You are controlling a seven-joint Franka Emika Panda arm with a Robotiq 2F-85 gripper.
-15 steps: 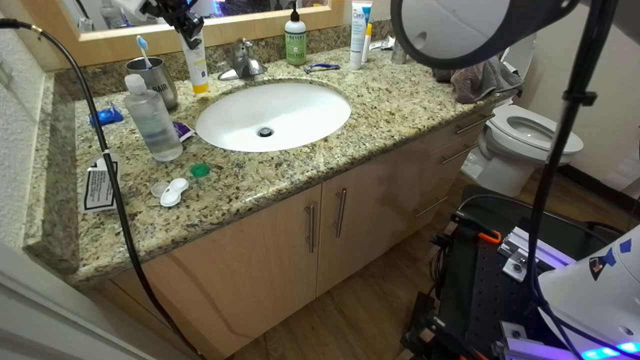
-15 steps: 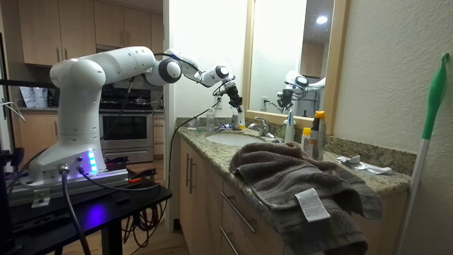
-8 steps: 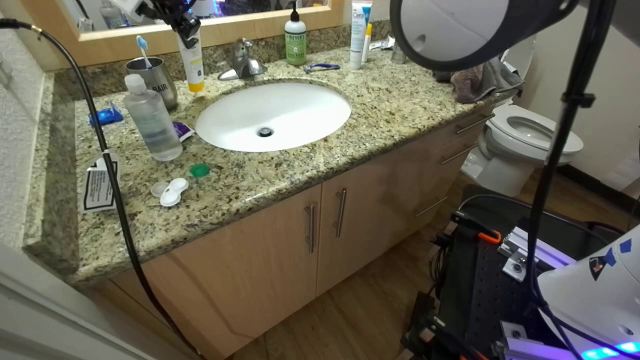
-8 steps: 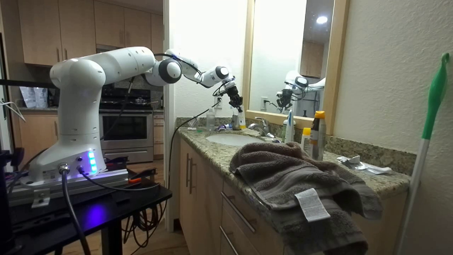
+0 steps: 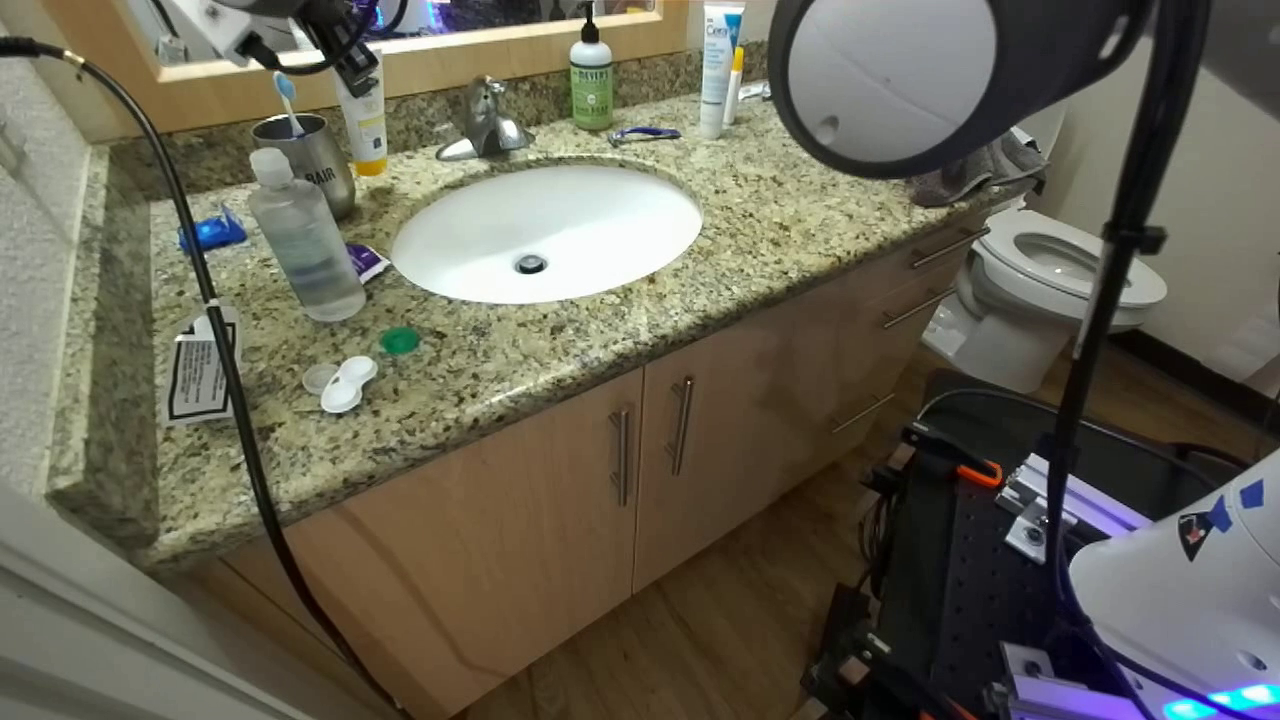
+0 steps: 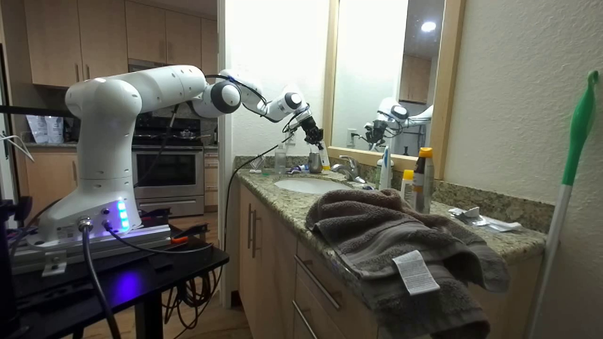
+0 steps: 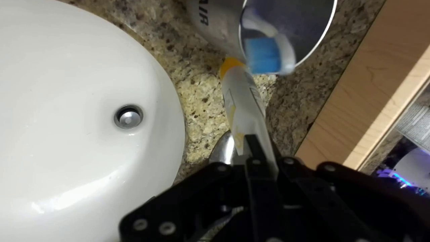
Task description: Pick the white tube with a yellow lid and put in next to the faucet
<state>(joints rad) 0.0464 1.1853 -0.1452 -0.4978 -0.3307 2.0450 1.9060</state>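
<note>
My gripper (image 5: 358, 78), upper left of frame, pinches the white tube (image 5: 367, 130), now farther left of the faucet (image 5: 487, 122); placing looks unfinished.

Wrist view: tool (image 7: 258, 151) cut off by the bottom edge, too dark for detail; upper end of the white tube with the yellow lid (image 7: 243, 101) hidden among its parts. Toothbrush (image 7: 263, 55) blurred. Metal cup (image 7: 220, 32) clipped at top, basin (image 7: 67, 101) at left. Faucet (image 7: 222, 148) mostly hidden, one rounded bit showing. In an exterior view, arm joint (image 5: 885, 75) hides part of the towel (image 5: 975, 170). Whether the tube touches the worktop (image 5: 450, 395): cannot tell. In an exterior view, green-handled pole (image 6: 584, 108) runs out at the bottom edge; print on the towel's tag (image 6: 416, 272) too small to read.
</note>
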